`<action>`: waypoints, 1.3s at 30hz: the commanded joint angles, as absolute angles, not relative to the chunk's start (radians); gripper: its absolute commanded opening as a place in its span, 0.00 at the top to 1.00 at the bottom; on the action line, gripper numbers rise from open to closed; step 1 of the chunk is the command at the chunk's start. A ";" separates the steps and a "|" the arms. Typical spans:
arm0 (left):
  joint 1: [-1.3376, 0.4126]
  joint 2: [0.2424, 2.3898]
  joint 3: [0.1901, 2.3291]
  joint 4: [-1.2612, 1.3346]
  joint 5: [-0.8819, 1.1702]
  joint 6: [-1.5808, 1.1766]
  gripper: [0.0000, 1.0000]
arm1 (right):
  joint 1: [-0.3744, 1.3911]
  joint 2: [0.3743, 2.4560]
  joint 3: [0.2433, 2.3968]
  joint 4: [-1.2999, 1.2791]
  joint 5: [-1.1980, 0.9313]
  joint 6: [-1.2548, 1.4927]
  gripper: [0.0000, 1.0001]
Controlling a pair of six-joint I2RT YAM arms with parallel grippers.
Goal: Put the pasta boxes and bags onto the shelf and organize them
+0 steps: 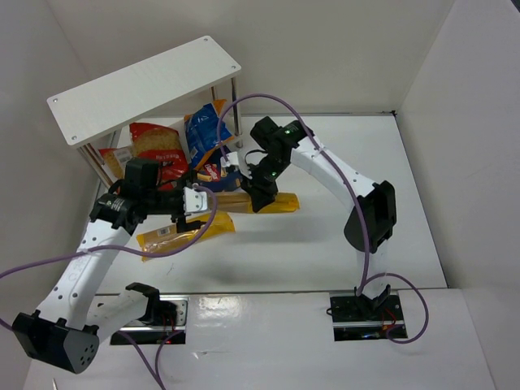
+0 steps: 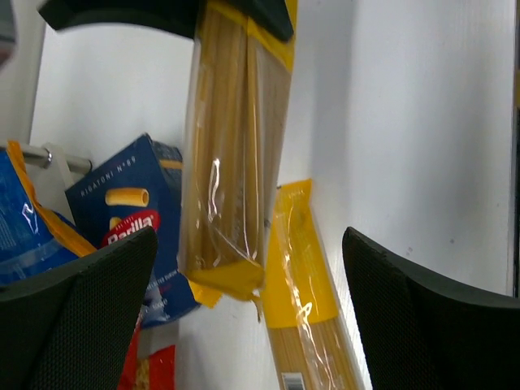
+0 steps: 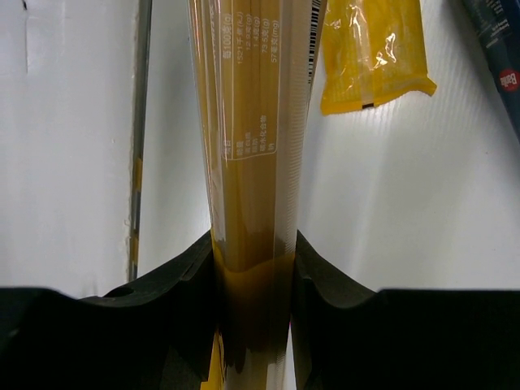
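My right gripper [image 1: 260, 195] is shut on the end of a long yellow spaghetti pack [image 1: 280, 203], pinched between the pads in the right wrist view [image 3: 256, 162]. A second spaghetti pack [image 1: 183, 233] lies on the table. My left gripper [image 1: 195, 203] is open and empty, its fingers [image 2: 81, 317] spread either side of the held pack's end [image 2: 236, 146] and the lying pack [image 2: 309, 301]. The white shelf [image 1: 146, 85] stands at the back left. Under it are red bags [image 1: 154, 150], a blue bag [image 1: 207, 130] and a dark-blue box [image 1: 219, 175].
The shelf's thin metal legs [image 1: 236, 106] stand close to the packs; the table's front edge runs beside the held pack. White walls close the table at the left, back and right. A purple cable [image 1: 268, 97] loops over the right arm.
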State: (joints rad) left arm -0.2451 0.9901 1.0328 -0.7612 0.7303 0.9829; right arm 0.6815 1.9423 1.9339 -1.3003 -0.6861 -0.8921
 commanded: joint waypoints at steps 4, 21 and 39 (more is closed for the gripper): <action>-0.253 1.002 1.003 -0.615 0.868 0.933 0.00 | 0.707 1.917 2.042 -1.299 -0.810 -0.891 1.00; -0.322 1.039 0.937 -0.419 0.663 0.871 0.00 | 0.749 1.959 2.141 -1.299 -0.821 -0.824 1.00; -0.508 1.019 0.830 -0.276 0.198 0.925 0.00 | 0.739 2.079 2.345 -1.299 -0.822 -0.715 1.00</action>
State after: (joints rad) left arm -0.4786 1.0294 0.8700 -0.3325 0.2878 0.8871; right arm 0.7307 2.1082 2.2436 -1.3445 -0.6868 -0.7441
